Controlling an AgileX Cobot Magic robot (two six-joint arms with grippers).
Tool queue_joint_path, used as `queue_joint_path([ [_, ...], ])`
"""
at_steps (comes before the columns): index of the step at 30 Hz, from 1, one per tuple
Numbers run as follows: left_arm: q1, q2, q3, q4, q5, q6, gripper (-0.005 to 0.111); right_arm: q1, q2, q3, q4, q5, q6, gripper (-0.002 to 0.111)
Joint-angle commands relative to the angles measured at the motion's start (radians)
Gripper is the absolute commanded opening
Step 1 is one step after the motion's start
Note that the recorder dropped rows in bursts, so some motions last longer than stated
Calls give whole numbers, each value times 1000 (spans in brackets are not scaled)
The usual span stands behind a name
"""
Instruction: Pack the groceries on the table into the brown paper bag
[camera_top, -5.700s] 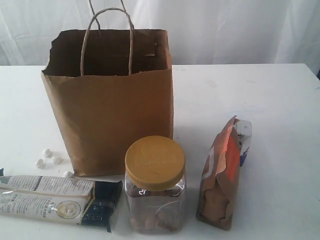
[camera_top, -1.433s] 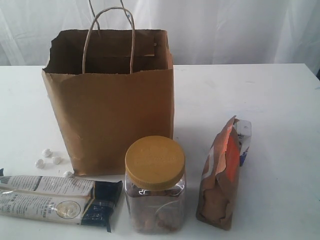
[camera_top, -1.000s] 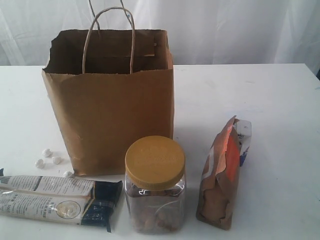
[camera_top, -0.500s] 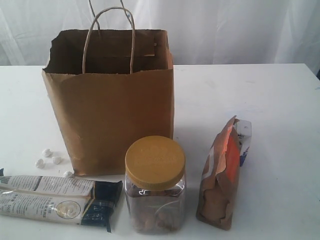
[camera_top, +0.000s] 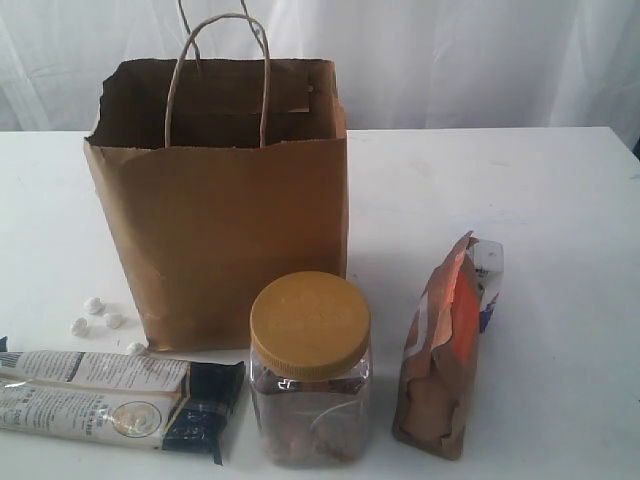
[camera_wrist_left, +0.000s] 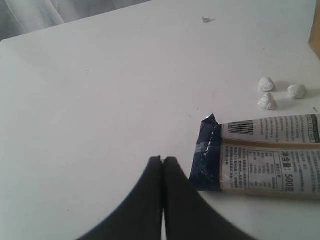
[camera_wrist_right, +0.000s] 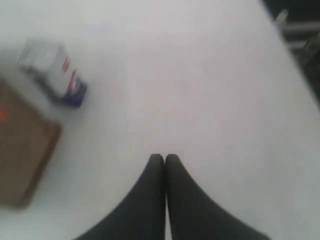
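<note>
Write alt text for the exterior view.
An open brown paper bag stands on a white table. Nearer the camera stand a yellow-lidded clear jar and a brown-orange pouch, a white-blue carton behind it; a white-black twin packet lies at left near white lumps.

L fingers (camera_wrist_left: 150, 200) & R fingers (camera_wrist_right: 150, 200): matte blk, smooth, tapering to rounded tips.

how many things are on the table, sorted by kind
brown paper bag: 1
clear jar with yellow lid: 1
brown-orange pouch: 1
white-blue carton: 1
twin packet: 1
small white lumps: 4
total: 9
</note>
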Motion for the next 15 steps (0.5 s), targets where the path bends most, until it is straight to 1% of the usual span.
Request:
queue_joint_path([
  [1, -4, -5, 1, -13, -13, -9, 0, 17, 248, -110, 323, 206, -279, 0],
  [3, -4, -5, 1, -13, -15, -9, 0, 31, 334, -149, 351, 230, -296, 0],
  [6, -4, -5, 1, -11, -31, -7, 0, 62, 379, -198, 337, 263, -283, 0],
  [10, -4, -5, 1, 4, -19, -2, 0, 122, 349, -250, 309, 314, -264, 0],
  [13, -4, -5, 1, 4, 17, -12, 0, 165, 311, -295, 273, 307, -174, 0],
  [15, -4, -5, 1, 4, 17, -32, 0, 190, 306, -332, 293, 299, -166, 0],
])
